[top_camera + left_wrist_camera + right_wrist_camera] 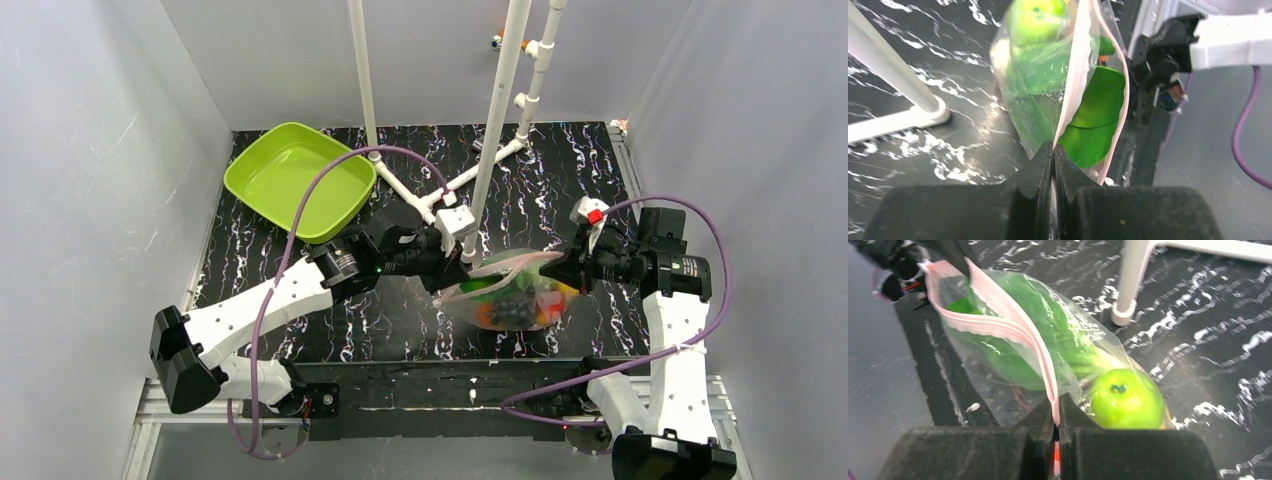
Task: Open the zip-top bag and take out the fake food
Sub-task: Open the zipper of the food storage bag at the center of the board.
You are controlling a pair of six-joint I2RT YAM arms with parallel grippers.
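Observation:
The clear zip-top bag with its pink zip strip hangs between my two grippers over the black marbled table. Its mouth gapes open at the top. Inside lie the fake food pieces: a green apple, a green leafy vegetable, orange pieces and dark grapes. My left gripper is shut on the left end of the pink strip. My right gripper is shut on the right end of the strip.
A lime-green square tray stands at the back left. A white pipe frame rises just behind the bag, with its foot on the table. Grey walls close in both sides.

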